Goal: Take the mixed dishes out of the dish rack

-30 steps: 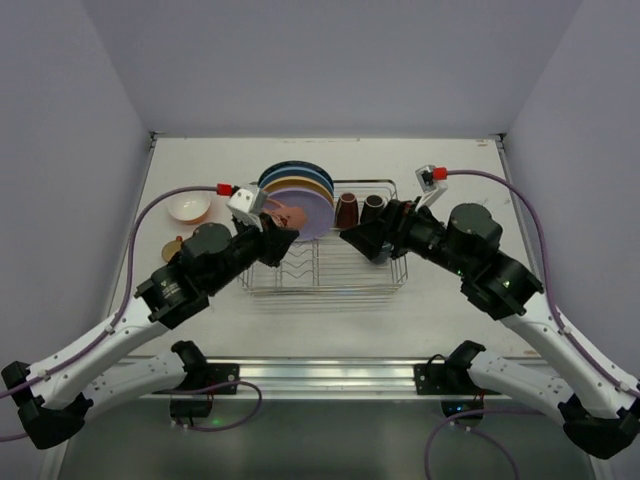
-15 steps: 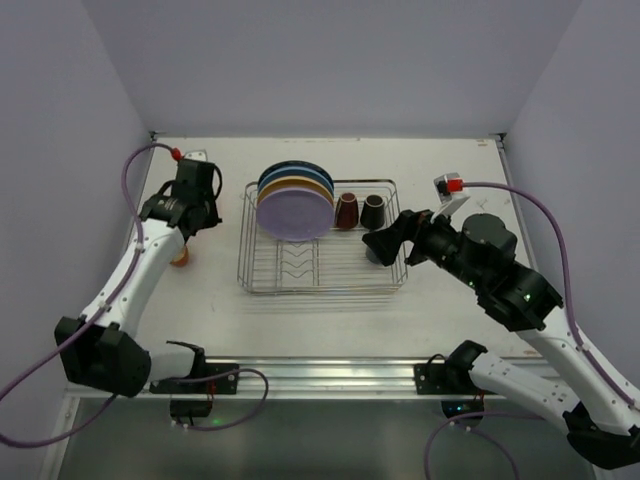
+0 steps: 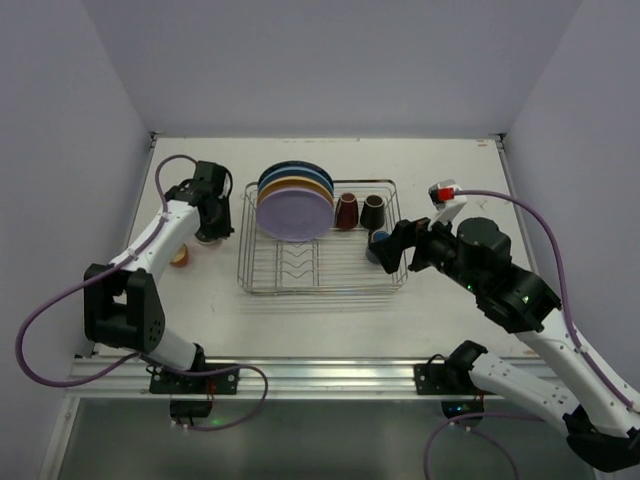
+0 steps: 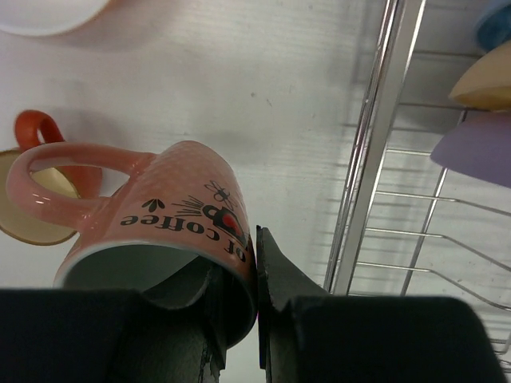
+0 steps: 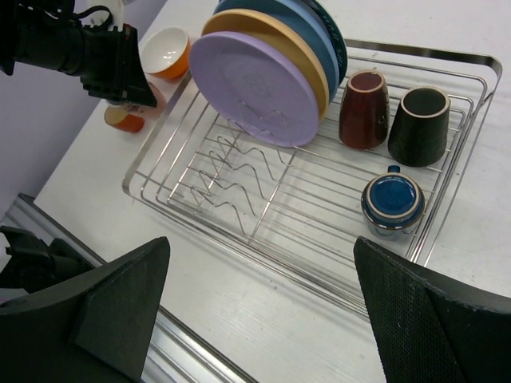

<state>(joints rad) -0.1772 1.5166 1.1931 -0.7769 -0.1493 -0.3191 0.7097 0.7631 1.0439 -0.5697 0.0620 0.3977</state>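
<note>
White table (image 3: 330, 318), pale lavender walls (image 3: 320, 60), metal rail (image 3: 330, 373)

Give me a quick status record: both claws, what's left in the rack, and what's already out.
left claw: shut on the pink cup at its rim, one finger inside, left of the rack
right claw: open, holding nothing, by the rack's right end
in rack, upright: lavender plate, yellow plate, blue plate
in rack, cups: brown cup, black cup, blue cup
on table: orange bowl, orange cup
</note>
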